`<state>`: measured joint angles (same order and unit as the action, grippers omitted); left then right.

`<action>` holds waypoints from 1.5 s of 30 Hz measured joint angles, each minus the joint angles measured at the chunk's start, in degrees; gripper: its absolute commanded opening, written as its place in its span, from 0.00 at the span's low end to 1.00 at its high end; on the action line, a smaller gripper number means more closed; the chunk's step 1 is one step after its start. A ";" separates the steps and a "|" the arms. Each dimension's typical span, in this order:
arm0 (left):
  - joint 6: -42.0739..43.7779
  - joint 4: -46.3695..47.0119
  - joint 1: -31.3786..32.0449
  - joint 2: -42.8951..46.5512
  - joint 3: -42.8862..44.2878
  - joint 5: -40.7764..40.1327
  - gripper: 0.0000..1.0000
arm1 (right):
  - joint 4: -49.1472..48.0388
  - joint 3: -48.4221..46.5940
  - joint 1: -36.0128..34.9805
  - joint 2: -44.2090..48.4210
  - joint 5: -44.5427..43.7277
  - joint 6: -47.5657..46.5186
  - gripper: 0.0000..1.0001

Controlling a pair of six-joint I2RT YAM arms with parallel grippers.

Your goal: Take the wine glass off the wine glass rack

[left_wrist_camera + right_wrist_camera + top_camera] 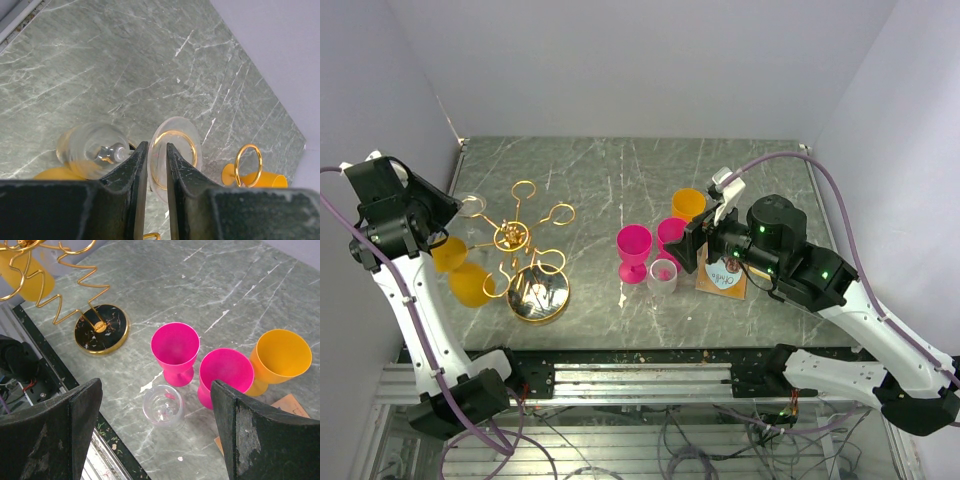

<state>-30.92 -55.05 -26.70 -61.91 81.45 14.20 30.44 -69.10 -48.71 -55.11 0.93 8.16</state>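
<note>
The gold wire wine glass rack (pixel 516 238) stands at the left on its round shiny base (pixel 541 293); the right wrist view shows the rack (pixel 101 330) at upper left. A clear wine glass (pixel 472 205) hangs upside down from a rear-left arm. In the left wrist view its round foot (pixel 182 140) rests on a gold loop and its bowl (pixel 92 150) hangs lower left. My left gripper (pixel 156 145) has its jaws a narrow gap apart over that foot; contact is not visible. My right gripper (pixel 155 390) stands wide open above the cups at the right, holding nothing.
Two orange glasses (pixel 460 270) hang on the rack's left side. Two pink glasses (pixel 634 245), an orange one (pixel 688 204) and a small clear one (pixel 663 275) stand upright mid-table. A brown card (pixel 720 278) lies under the right arm. The left wall is close to the rack.
</note>
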 measured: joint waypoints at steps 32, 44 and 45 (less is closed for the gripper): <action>-13.64 4.81 0.00 3.30 -0.52 4.63 0.07 | 0.35 -0.96 0.00 0.24 -0.31 0.37 0.99; -18.29 5.99 0.00 6.14 -1.81 8.17 0.07 | 0.70 -1.07 0.00 0.48 -0.37 0.37 1.00; -18.53 5.97 0.00 6.58 -1.81 8.17 0.07 | 0.70 -1.07 0.00 0.50 -0.37 0.37 1.00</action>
<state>-49.45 -49.08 -26.70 -55.33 79.64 22.37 31.14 -70.17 -48.71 -54.61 0.56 8.54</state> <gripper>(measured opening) 0.128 0.994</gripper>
